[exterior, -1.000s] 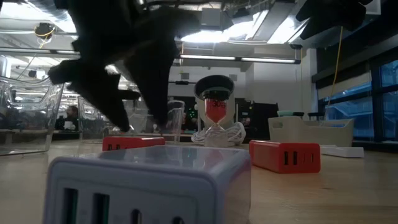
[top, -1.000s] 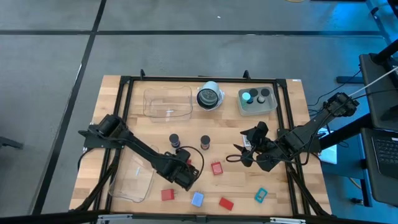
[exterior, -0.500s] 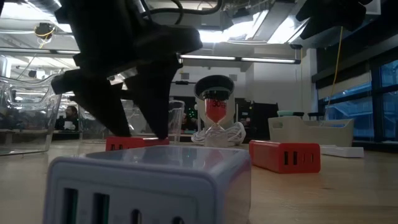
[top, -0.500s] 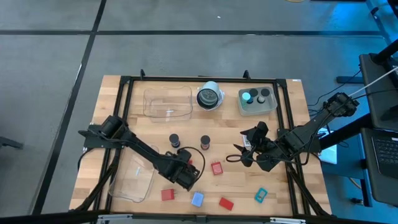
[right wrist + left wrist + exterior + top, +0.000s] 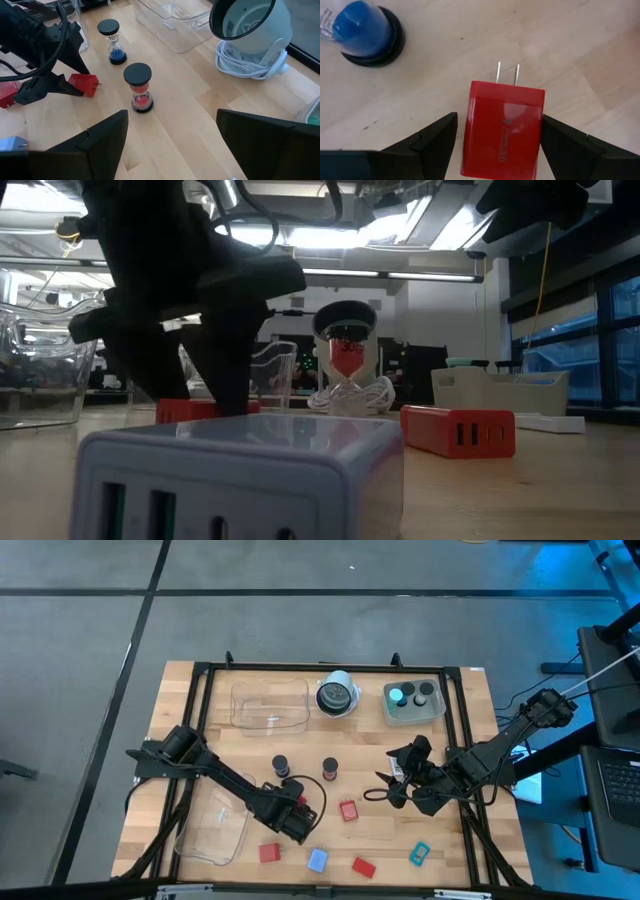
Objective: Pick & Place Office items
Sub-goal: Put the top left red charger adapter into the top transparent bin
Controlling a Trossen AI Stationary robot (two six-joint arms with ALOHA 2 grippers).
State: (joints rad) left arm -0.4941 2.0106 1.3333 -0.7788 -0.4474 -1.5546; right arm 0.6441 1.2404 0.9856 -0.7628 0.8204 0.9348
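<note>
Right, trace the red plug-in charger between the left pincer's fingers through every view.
High view: red charger low and left of centre, mostly hidden under the left pincer.
Low view: red block at left, beneath the dark pincer.
Left wrist view: centre, prongs pointing away, a finger either side.
Right wrist view: at left, at that pincer's tips.
Shared landmark: blue sand timer, hidden in the low view.

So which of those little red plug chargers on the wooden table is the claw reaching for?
The red plug charger lying flat between the left gripper's open fingers, beside the blue-sand hourglass; the other red ones sit untouched elsewhere.
</note>
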